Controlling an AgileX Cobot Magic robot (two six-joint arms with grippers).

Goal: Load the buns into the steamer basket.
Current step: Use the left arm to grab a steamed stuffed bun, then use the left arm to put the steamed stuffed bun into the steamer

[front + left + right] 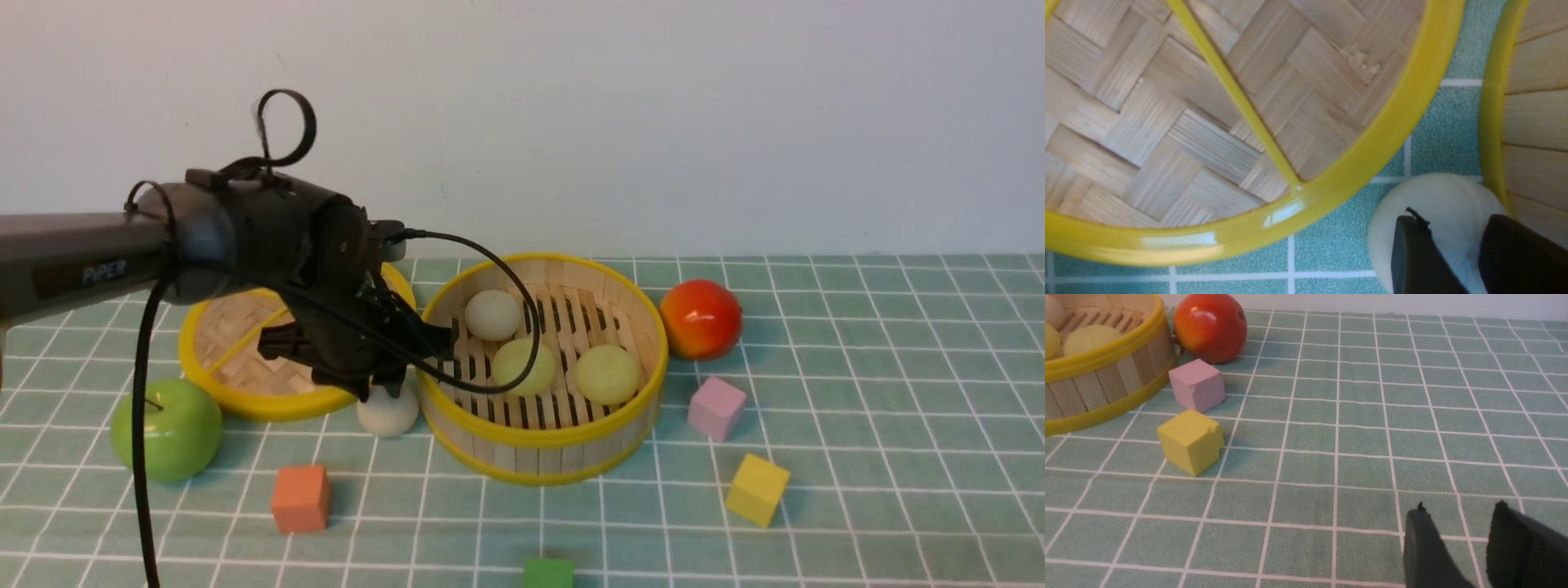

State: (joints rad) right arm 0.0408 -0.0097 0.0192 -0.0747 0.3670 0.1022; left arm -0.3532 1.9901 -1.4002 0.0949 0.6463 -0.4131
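The steamer basket [540, 445] stands mid-table and holds three buns: one off-white [492, 314] and two pale yellow-green [522, 366] [608, 373]. The fourth bun, off-white [388, 412], lies on the cloth against the basket's left wall, between the basket and the flat lid. My left gripper [382, 389] hangs right over this bun. In the left wrist view its fingers [1421, 257] sit a little apart over the bun [1437, 196], with the bun showing in the gap. My right gripper [1459, 507] is empty with a gap between its fingers, low over bare cloth and out of the front view.
The flat woven lid [245, 359] lies left of the basket, with a green apple [167, 426] in front of it. A red-orange fruit [700, 318] sits right of the basket. Pink [716, 407], yellow [758, 488], orange [300, 498] and green [548, 572] cubes lie around the front.
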